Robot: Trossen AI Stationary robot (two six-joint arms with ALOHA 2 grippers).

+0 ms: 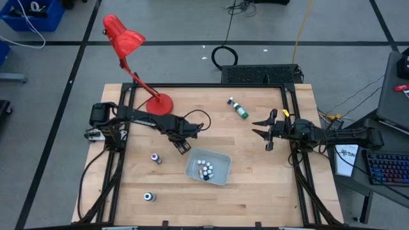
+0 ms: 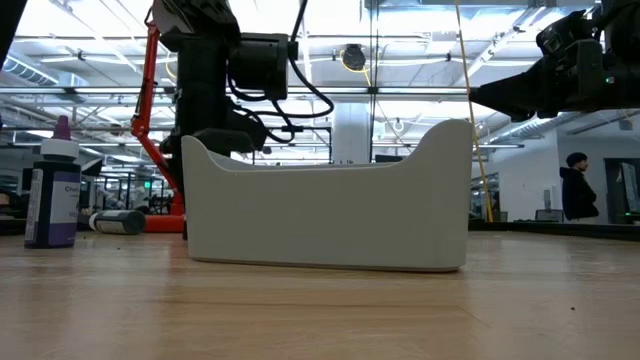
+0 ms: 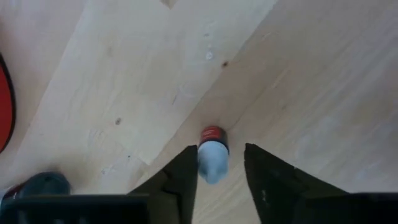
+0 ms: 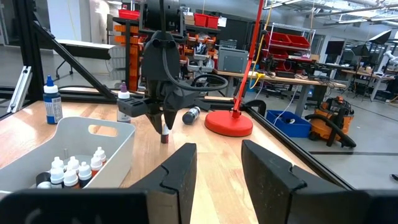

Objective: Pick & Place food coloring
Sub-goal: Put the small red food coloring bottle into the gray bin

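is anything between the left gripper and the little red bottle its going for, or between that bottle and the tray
Nothing visible does. The left gripper is already down over the small red bottle, a finger on each side of it. The tray sits just beside it, with only bare wood between; its raised wall is all the bottle must clear.
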